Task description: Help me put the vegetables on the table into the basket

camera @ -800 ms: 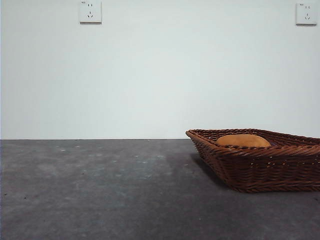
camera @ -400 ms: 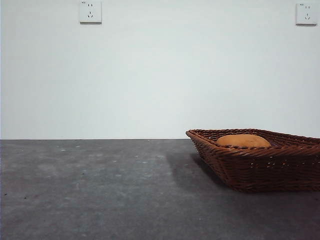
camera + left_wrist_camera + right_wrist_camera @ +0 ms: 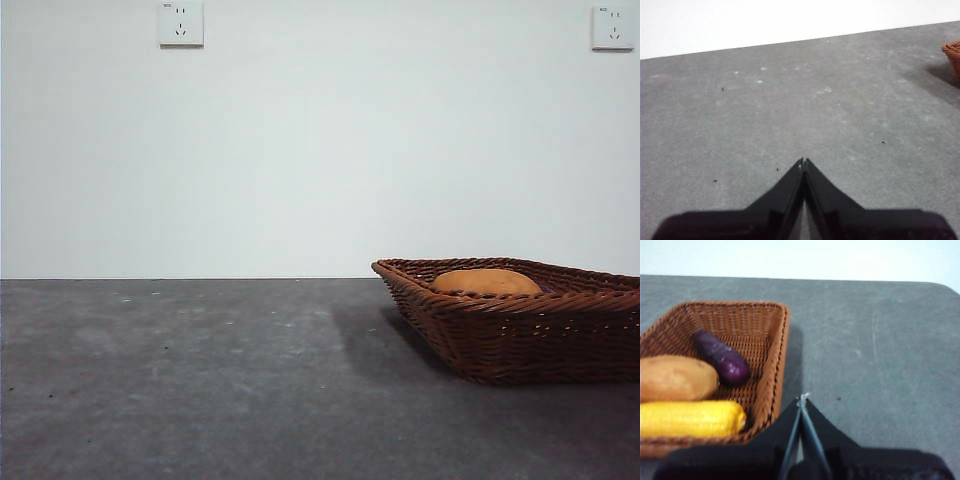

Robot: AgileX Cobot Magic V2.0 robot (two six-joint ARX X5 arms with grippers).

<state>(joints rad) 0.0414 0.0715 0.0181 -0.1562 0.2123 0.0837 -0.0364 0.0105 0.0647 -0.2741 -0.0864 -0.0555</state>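
All three vegetables already lie inside the wicker basket (image 3: 715, 375), judging by the right wrist view: the purple eggplant (image 3: 721, 356) at about one o'clock from the potato (image 3: 677, 377), its lower end near or touching it, and the yellow corn cob (image 3: 690, 418) at the potato's six o'clock, close against it.

From the front view only the potato's (image 3: 486, 281) top shows over the braided rim.

The right gripper (image 3: 802, 401) hovers just outside the basket over bare table (image 3: 880, 355), jaws pressed together and holding nothing. The left gripper (image 3: 803, 162), jaws likewise closed and empty, waits well apart.

These look like light, smooth toy pieces (probably slippery); a grip across the middle would suit each.
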